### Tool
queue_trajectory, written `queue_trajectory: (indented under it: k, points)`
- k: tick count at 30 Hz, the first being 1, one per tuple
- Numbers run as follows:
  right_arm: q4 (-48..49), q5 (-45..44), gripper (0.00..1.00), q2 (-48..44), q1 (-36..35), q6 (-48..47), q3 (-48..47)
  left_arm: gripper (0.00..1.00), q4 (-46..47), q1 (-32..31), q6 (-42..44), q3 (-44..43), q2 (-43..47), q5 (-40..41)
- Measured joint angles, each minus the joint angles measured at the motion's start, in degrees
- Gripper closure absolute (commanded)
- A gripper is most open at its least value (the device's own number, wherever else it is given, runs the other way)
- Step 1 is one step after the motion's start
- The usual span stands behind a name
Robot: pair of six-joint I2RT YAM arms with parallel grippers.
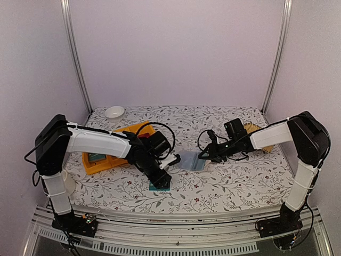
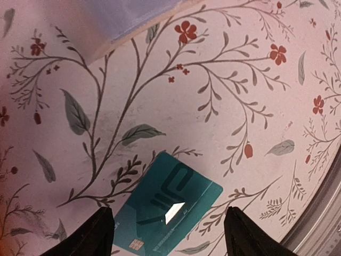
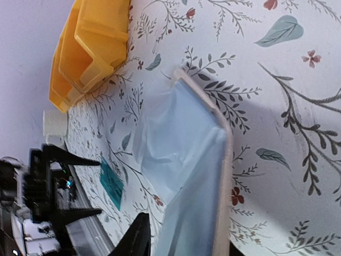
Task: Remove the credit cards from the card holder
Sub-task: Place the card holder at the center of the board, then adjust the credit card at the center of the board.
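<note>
a teal card [image 2: 169, 216] lies flat on the flowered worktop [image 2: 176, 90], near the card holder [image 3: 184, 160] and between the left fingers [image 2: 101, 229], which stand apart. the holder reaches the right fingers [image 3: 139, 234]; whether they clamp it, cannot tell.

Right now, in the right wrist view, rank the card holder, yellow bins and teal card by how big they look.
1. card holder, though it sits closest to the camera, which inflates it.
2. yellow bins.
3. teal card.
</note>
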State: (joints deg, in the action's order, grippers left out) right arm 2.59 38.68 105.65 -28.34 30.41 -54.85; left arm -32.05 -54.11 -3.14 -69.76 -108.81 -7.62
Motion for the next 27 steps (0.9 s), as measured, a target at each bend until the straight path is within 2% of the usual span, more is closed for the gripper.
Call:
queue_trajectory:
  k: [2, 7, 11, 16, 19, 21, 23, 27]
  points:
    - [-2.0, -1.1, 0.51, -0.3, 0.7, -1.1, 0.0, 0.26, 0.2, 0.2, -2.6, 0.6, 3.1, 2.0]
    - [-8.7, -7.1, 0.44, -2.6, 2.1, -4.1, -0.9, 0.28, 2.1, 0.9, -10.3, 3.2, 11.3, 5.9]
    - [-15.2, -14.8, 0.43, -4.3, 3.3, -7.0, -4.4, 0.3, 2.4, 2.4, -16.2, 8.1, 17.3, 8.0]
    - [-26.5, -31.8, 0.45, -8.9, 4.7, -9.6, -8.8, 0.35, 3.5, 3.2, -23.5, 17.1, 22.8, 7.9]
    - [-31.7, -40.0, 0.45, -13.1, 3.1, -9.9, -11.3, 0.37, 5.0, 3.3, -27.1, 21.6, 24.9, 6.7]
    - [-31.7, -40.6, 0.45, -15.6, -0.4, -9.5, -11.9, 0.37, 6.6, 3.5, -28.9, 23.8, 25.5, 5.4]
    - [-29.8, -37.6, 0.46, -16.4, -6.5, -8.3, -12.5, 0.35, 8.4, 3.7, -30.2, 24.9, 25.5, 4.0]
    - [-21.2, -25.4, 0.47, -10.6, -17.5, -4.2, -13.2, 0.31, 13.1, 3.8, -31.7, 25.7, 24.0, 0.6]
